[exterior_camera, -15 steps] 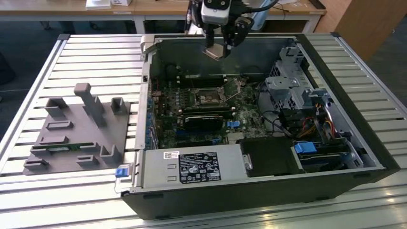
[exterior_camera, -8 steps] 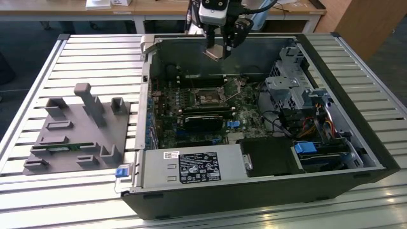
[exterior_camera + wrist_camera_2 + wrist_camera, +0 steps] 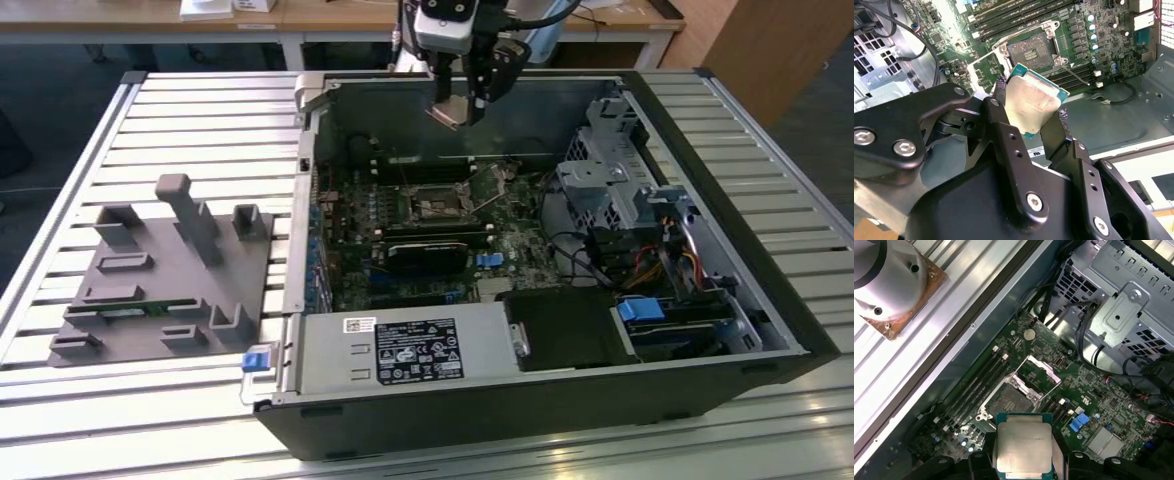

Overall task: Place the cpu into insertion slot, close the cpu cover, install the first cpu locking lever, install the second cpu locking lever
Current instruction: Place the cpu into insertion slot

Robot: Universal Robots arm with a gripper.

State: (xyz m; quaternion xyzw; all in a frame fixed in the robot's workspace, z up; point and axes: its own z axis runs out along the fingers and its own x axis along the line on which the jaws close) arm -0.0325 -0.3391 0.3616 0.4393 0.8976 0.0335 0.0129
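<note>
Gripper [image 3: 1030, 107] is hanging high over the open computer case [image 3: 561, 400] in the exterior view, and I'm watching its two black fingers [image 3: 1004, 130] pinching the cpu [image 3: 1033, 102] by opposite edges. The chip's dull silver top is showing in both wrist views. It is sitting well above the motherboard [image 3: 1094, 405], touching nothing else. Below it, the insertion slot [image 3: 1008, 401] is lying bare, and the cpu cover [image 3: 1040, 371] is standing tipped open just beside it.

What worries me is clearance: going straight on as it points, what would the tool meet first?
Probably the open square socket on the green motherboard; the tool, gripping the silver-grey square cpu, points at it, depth unclear.
</note>
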